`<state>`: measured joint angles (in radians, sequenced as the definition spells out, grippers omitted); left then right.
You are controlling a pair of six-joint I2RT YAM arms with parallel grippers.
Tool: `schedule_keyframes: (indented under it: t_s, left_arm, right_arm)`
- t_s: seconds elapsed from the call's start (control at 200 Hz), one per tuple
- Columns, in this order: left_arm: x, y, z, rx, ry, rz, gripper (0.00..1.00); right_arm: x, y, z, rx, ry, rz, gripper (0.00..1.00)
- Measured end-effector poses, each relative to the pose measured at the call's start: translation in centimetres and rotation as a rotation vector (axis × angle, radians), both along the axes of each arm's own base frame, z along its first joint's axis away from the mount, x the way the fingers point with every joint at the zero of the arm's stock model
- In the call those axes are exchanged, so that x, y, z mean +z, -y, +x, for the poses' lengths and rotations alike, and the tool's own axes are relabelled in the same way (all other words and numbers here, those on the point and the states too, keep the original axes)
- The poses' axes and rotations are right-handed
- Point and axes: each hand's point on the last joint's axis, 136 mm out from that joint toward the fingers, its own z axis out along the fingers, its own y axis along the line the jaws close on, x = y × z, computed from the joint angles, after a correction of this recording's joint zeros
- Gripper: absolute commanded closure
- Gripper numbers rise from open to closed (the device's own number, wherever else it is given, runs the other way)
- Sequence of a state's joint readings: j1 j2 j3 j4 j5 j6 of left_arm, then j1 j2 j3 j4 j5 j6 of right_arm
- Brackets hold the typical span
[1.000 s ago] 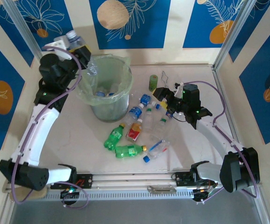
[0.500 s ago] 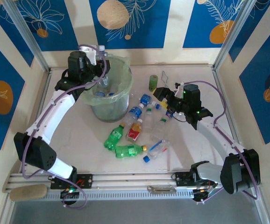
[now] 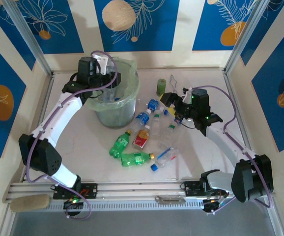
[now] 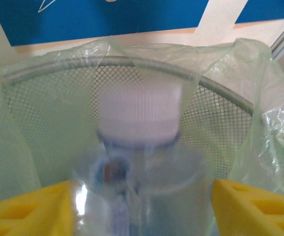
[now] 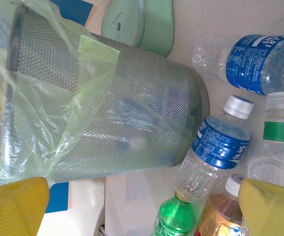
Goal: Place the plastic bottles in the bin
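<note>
The bin [image 3: 130, 100] stands at the back left, a mesh bucket lined with a thin green bag, with bottles inside. My left gripper [image 3: 110, 82] hangs over its rim. In the left wrist view its yellow fingers [image 4: 29, 209] stand apart around a blurred clear bottle [image 4: 142, 167] with a white cap, and a gap shows on the right side. Several plastic bottles lie right of the bin: two green [image 3: 119, 145], one red-labelled [image 3: 142, 138], the rest clear, some with blue labels [image 3: 143, 118]. My right gripper [image 3: 174, 105] hovers open over them, its fingertips [image 5: 269, 201] flanking a blue-labelled bottle [image 5: 216, 147].
An olive-green cylinder [image 3: 160, 87] and thin wire tongs [image 3: 174, 81] stand behind the bottle pile. Patterned walls close the table on three sides. Bare tabletop lies left of and in front of the bin.
The left arm swung from the bin's left side to above its opening, carrying a clear bottle. Its jaws have since parted round the bottle. The right arm has barely moved.
</note>
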<state>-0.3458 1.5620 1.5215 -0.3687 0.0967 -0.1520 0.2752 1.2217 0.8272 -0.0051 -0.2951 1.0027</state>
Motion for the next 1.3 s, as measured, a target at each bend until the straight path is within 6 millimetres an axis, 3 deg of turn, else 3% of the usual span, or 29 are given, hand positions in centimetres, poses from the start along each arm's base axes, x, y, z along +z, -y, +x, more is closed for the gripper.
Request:
schedule_keyframes:
  t_s: [0.165, 0.29, 0.44, 0.55, 0.63, 0.765, 0.92, 1.08, 1.301]
  left_arm:
    - [0.4, -0.2, -0.1, 0.009, 0.010, 0.001, 0.12]
    - [2.2, -0.5, -0.8, 0.016, 0.051, -0.021, 0.03]
    - [6.1, -0.1, -3.4, -0.018, 0.141, -0.145, 0.00]
    - [7.3, 1.0, -5.8, -0.067, 0.177, -0.252, 0.00]
    - [6.9, 2.3, -7.2, -0.100, 0.174, -0.309, 0.00]
    - [4.2, 5.3, -9.1, -0.149, 0.122, -0.376, 0.00]
    - [1.1, 10.2, -11.3, -0.233, 0.043, -0.370, 0.00]
    - [0.7, 14.0, -12.6, -0.294, 0.067, -0.340, 0.00]
    - [0.6, 16.8, -12.5, -0.322, 0.090, -0.333, 0.00]
  right_arm:
    - [-0.4, 0.1, 0.1, 0.003, -0.015, -0.022, 0.01]
    - [0.4, 0.6, 0.8, 0.003, 0.015, -0.081, 0.01]
    - [1.8, 2.4, 2.7, -0.010, 0.074, -0.223, 0.01]
    - [2.3, 3.7, 4.0, -0.009, 0.109, -0.354, 0.01]
    - [2.1, 4.8, 4.7, 0.003, 0.119, -0.463, 0.01]
    - [0.8, 6.4, 6.1, 0.048, 0.100, -0.655, 0.01]
    - [-0.9, 8.4, 8.4, 0.104, 0.055, -0.878, 0.01]
    - [-3.7, 11.1, 9.2, 0.155, -0.021, -1.038, 0.01]
    - [-7.5, 14.6, 11.5, 0.206, -0.122, -1.095, 0.00]
